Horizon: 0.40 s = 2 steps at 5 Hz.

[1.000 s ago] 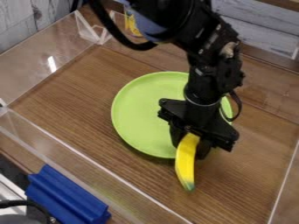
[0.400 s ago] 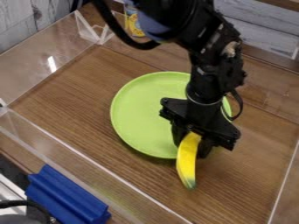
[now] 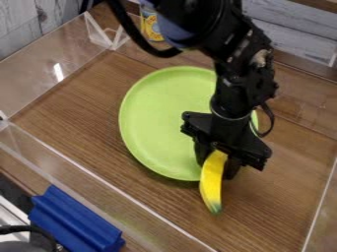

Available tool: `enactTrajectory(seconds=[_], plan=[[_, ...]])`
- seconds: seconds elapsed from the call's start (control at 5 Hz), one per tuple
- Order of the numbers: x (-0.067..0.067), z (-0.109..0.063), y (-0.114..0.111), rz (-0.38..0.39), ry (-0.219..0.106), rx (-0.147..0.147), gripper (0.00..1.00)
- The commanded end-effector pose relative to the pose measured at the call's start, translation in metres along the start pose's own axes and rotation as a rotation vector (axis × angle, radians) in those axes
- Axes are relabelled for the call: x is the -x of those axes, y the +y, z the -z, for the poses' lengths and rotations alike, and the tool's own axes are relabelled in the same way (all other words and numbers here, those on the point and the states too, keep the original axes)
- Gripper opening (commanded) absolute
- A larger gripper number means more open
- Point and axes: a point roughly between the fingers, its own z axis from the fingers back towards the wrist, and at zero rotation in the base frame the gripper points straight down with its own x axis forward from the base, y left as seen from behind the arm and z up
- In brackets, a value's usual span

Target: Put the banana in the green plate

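From the single camera view, the black claw (image 3: 222,157) points straight down and is clenched on the upper end of the banana (image 3: 211,183). The banana hangs tilted, its lower dark tip just above or on the wooden surface (image 3: 93,128); which one cannot be told. It sits at the near right rim of the green plate (image 3: 165,118), outside the plate's middle. The plate appears tilted, its far edge raised. A blue object (image 3: 73,221) lies at the lower left, well apart. Clear walls (image 3: 39,59) border the surface.
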Motion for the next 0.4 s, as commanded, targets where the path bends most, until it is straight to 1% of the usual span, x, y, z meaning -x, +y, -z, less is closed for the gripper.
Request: enactTrajectory(seconds=[0.0,0.2], plan=[[-0.0104,-0.0039,0.0009,-0.005,-0.035,0.005,0.00],[-0.0120,-0.0013,0.0011,-0.004,-0.038,0.005,0.00]])
